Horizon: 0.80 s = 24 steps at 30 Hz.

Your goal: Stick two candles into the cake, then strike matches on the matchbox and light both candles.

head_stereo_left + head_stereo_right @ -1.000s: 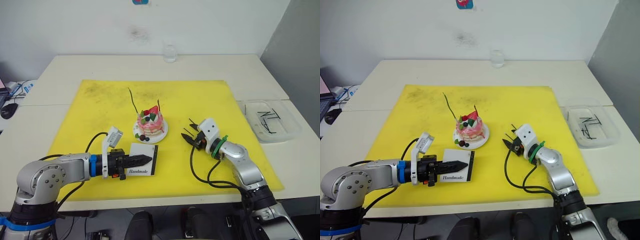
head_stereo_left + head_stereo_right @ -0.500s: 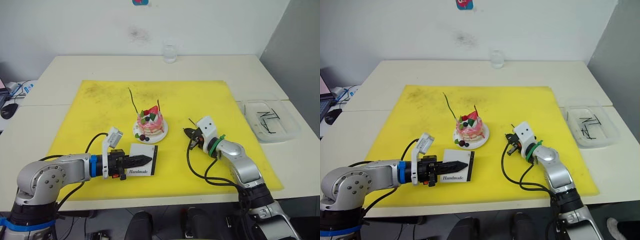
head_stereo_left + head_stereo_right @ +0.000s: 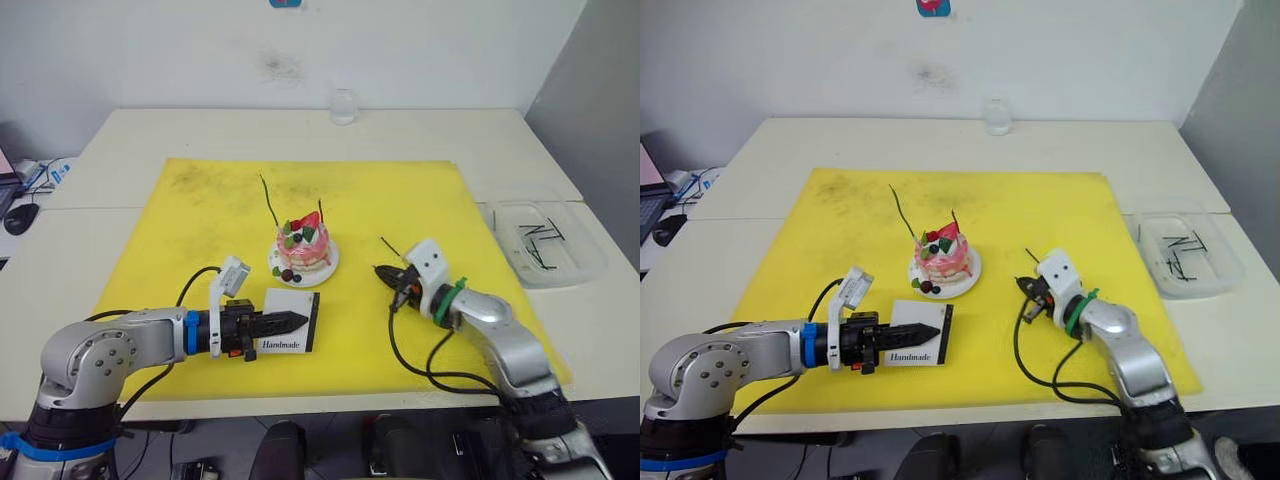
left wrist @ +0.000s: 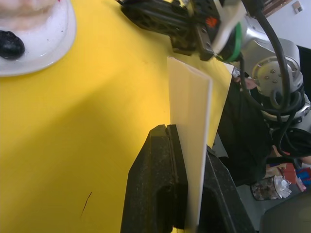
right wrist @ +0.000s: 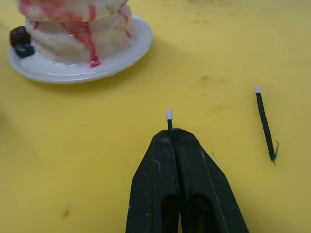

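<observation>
Two candles (image 3: 269, 200) upright in cake (image 3: 303, 250); matchbox (image 3: 290, 321) apparently on edge; match (image 5: 266, 123) flat.

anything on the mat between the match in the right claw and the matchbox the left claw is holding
Nothing visible. The right claw grips a match; only bare yellow mat separates it from the matchbox in the left claw. The cake sits off to the side.

Count: one cake (image 3: 303, 249) on one white plate (image 3: 327, 265), two candles standing in it (one long and leaning (image 3: 270, 203), one shorter (image 3: 320, 210)); one matchbox (image 3: 292, 322) clamped in the left gripper (image 3: 283, 322); one match (image 5: 168, 118) pinched in the right gripper (image 3: 386, 273), one loose match (image 5: 265, 124) lying on the mat just beside that gripper. One yellow mat (image 3: 200, 220), one clear tray (image 3: 575, 262) well off from the right gripper holding several dark sticks, too tangled to count. One small glass (image 3: 343, 106) far beyond both grippers; two grippers, on two pale tabletop sections (image 3: 480, 130) butted together.
</observation>
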### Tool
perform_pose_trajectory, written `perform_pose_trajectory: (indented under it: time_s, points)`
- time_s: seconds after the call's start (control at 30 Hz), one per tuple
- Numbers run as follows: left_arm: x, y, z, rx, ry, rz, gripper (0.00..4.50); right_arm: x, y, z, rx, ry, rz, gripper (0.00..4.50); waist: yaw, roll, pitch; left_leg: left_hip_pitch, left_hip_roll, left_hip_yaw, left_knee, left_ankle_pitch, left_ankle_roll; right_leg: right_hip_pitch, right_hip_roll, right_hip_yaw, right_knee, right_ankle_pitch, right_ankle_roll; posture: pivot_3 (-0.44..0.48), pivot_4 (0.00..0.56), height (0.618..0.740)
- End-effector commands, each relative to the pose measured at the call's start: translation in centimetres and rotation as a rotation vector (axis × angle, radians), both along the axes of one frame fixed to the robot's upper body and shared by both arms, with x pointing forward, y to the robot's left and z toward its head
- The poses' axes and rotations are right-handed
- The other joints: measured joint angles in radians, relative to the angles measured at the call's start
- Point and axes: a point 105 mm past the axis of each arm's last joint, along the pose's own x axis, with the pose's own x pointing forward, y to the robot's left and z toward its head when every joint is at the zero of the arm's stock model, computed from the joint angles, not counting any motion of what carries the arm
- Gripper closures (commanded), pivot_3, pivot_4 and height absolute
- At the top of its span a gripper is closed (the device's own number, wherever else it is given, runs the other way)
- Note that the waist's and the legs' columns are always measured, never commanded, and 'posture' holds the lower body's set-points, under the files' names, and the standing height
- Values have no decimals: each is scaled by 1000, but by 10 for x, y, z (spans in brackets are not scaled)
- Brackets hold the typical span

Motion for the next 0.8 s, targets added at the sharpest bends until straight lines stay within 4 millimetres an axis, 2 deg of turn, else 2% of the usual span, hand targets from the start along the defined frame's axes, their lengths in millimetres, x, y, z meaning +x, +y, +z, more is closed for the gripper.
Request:
perform_pose_trajectory:
  time_s: [0.03,0.17,0.37,0.47,0.57,0.8]
  points:
    - [-2,-8,9,-26,-37,-39,4500,-19,-8,11,30,-47,-8,4464,1,0,0,0,0,0,0,0,0,0,-1,0,0,0,0,0,150,740]
    - [-2,-10,9,-28,-33,-49,4500,-23,-13,-2,55,-39,-84,4464,-4,0,0,1,0,0,0,0,0,0,-1,0,1,0,0,0,150,740]
    - [-1,-13,9,-24,-29,-70,4500,-18,-13,-15,95,-14,-140,4464,-4,0,0,2,0,0,0,0,0,0,1,0,2,0,0,0,150,740]
    - [0,-13,10,-18,-29,-75,4500,-14,-18,-17,89,-14,-168,3804,-4,0,0,1,0,0,0,0,0,0,1,1,1,0,0,0,150,740]
    - [0,-12,10,-17,-27,-72,4500,-14,-17,-17,69,-27,-152,2787,-4,0,0,1,0,0,0,0,0,0,1,1,1,0,0,0,150,740]
    - [0,-10,8,-12,-24,-64,4500,-12,-12,-17,45,-71,-131,2787,-4,0,0,1,-1,0,0,0,0,1,1,0,1,0,0,0,150,740]
